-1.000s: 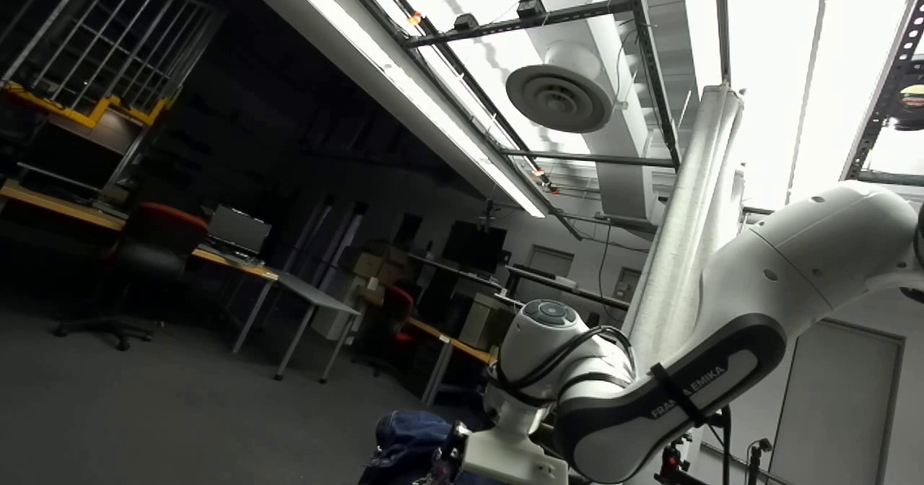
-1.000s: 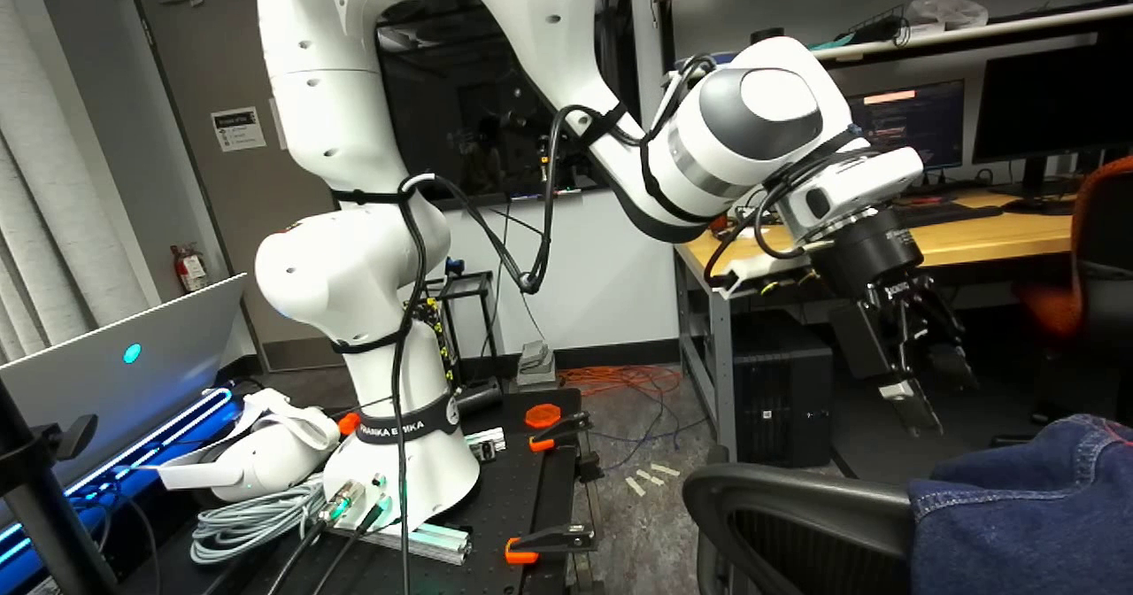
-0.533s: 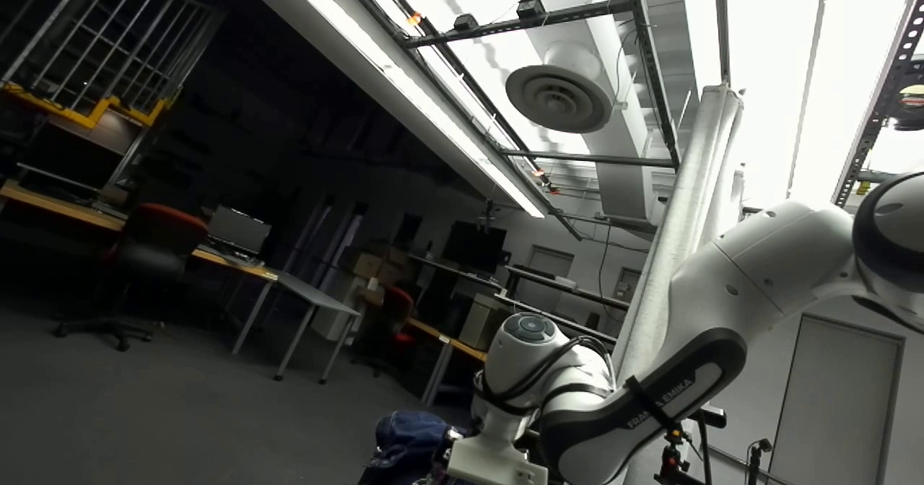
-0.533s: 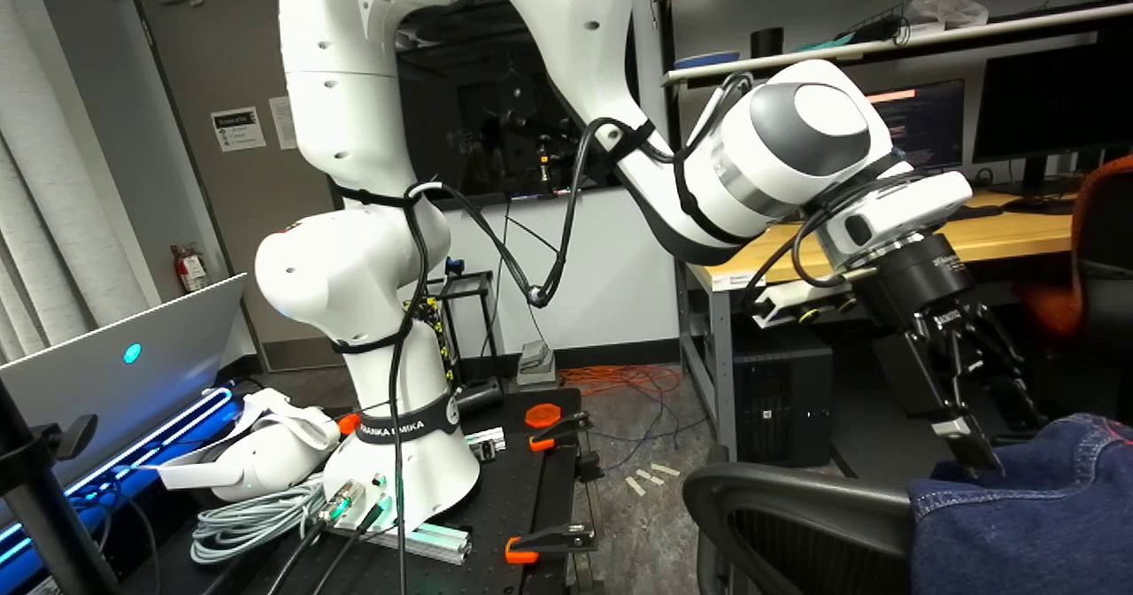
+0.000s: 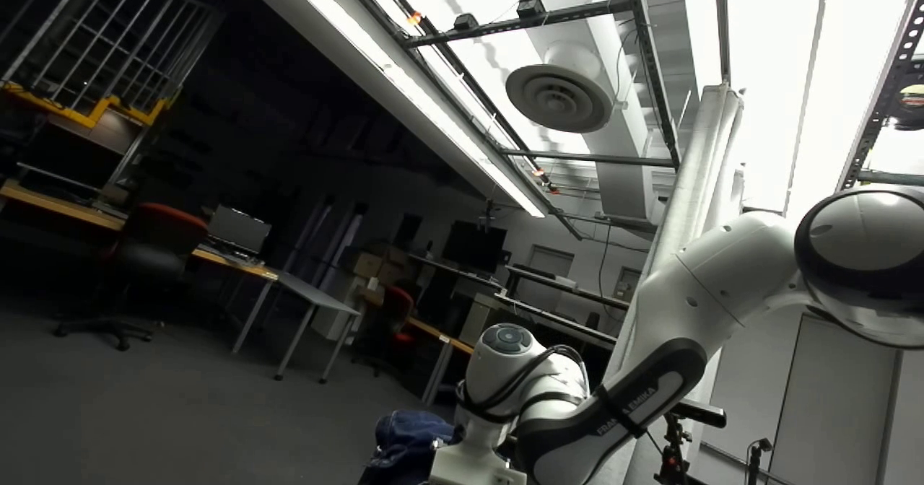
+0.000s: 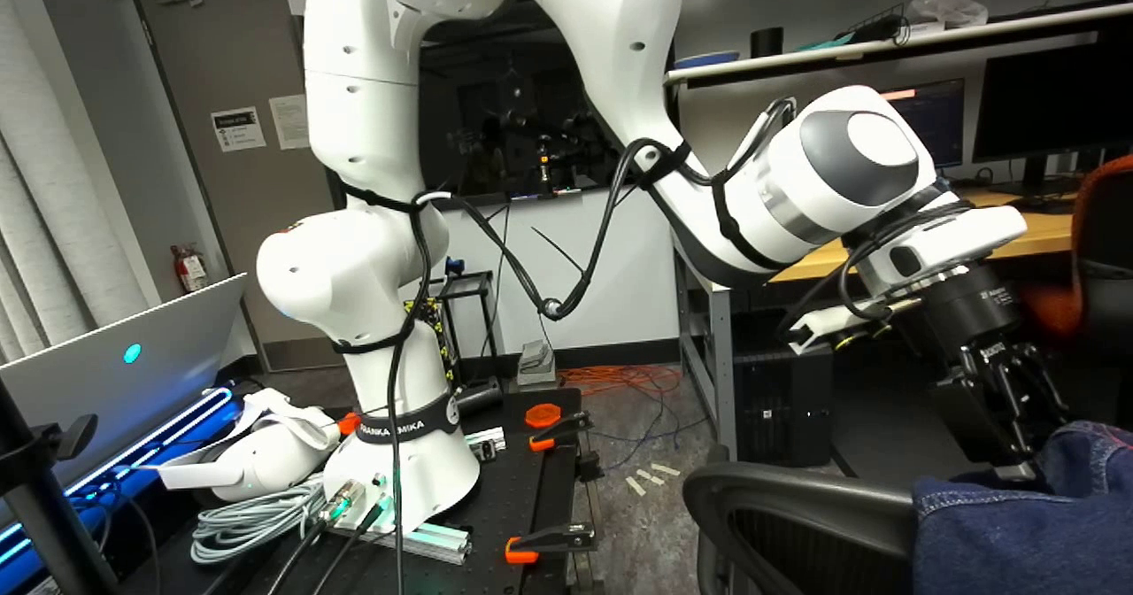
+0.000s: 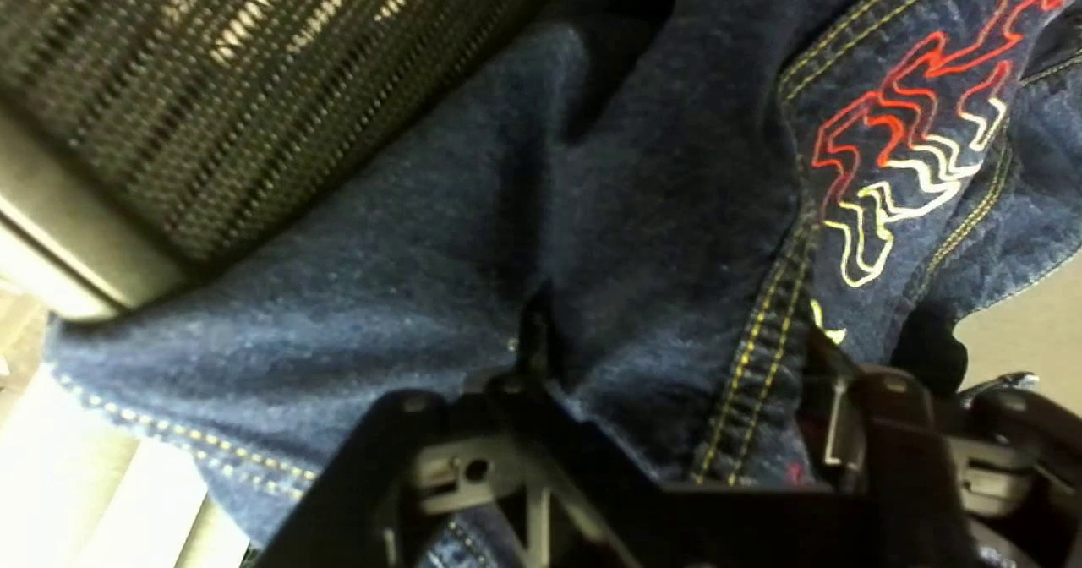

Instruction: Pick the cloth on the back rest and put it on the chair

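Note:
The cloth is dark navy denim with yellow stitching and a red-yellow-white pattern. It drapes over the chair in an exterior view [image 6: 1018, 537] and shows at the bottom of an exterior view [image 5: 408, 445]. In the wrist view the cloth [image 7: 651, 238] fills the middle, beside the chair's dark mesh [image 7: 254, 86]. The chair's black curved frame [image 6: 797, 489] shows at lower right in an exterior view. My gripper [image 6: 1040, 440] is at the cloth's top, its tips partly hidden by folds. In the wrist view the gripper [image 7: 685, 357] has its fingers wide apart, with cloth between and beneath them.
A wooden desk [image 6: 1044, 232] with monitors and an orange chair [image 6: 1102, 241] stand behind the gripper. The robot's black base table [image 6: 531, 480] carries orange clamps, a white headset [image 6: 274, 453] and a coiled cable. A laptop [image 6: 124, 356] stands at left.
The arm has moved down and toward the chair, rightward in one exterior view and leftward in the other. The gripper has gone from above the cloth to its top folds, which shift slightly.

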Action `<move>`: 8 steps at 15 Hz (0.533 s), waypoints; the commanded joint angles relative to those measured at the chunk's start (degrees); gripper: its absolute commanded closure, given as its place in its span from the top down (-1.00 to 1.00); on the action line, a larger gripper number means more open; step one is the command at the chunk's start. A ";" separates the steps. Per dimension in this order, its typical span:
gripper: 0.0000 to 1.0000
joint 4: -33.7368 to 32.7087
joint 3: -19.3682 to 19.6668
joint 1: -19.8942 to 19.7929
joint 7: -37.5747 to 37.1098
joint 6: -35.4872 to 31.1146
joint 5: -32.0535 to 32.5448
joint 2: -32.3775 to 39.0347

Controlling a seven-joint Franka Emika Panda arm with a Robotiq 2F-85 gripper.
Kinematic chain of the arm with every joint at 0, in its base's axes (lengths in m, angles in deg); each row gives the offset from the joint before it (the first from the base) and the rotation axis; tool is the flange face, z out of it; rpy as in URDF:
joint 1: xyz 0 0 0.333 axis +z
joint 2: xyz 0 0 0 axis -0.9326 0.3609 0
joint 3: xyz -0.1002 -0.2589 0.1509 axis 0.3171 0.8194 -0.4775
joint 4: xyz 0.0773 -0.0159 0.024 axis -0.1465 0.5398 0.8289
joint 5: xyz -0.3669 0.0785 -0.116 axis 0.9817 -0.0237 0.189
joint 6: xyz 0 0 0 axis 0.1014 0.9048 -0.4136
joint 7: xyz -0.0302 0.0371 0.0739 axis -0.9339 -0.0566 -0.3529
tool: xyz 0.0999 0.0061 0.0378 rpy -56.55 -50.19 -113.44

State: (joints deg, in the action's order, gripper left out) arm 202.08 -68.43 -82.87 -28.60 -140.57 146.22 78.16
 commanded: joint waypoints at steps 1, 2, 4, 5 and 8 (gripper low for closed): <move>-0.25 -2.85 4.01 4.50 -1.02 -0.28 0.88 1.54; -0.38 -3.08 4.54 5.24 -1.06 -0.23 1.09 1.20; -0.68 -3.77 5.36 6.47 -1.10 -0.17 1.54 0.02; -0.87 -4.36 5.56 6.91 -0.86 -0.16 1.37 -0.73; -1.00 -6.74 4.17 6.39 -0.39 0.26 1.63 -2.53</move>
State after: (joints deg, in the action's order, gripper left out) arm 198.18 -64.11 -77.36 -28.59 -140.56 146.26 77.31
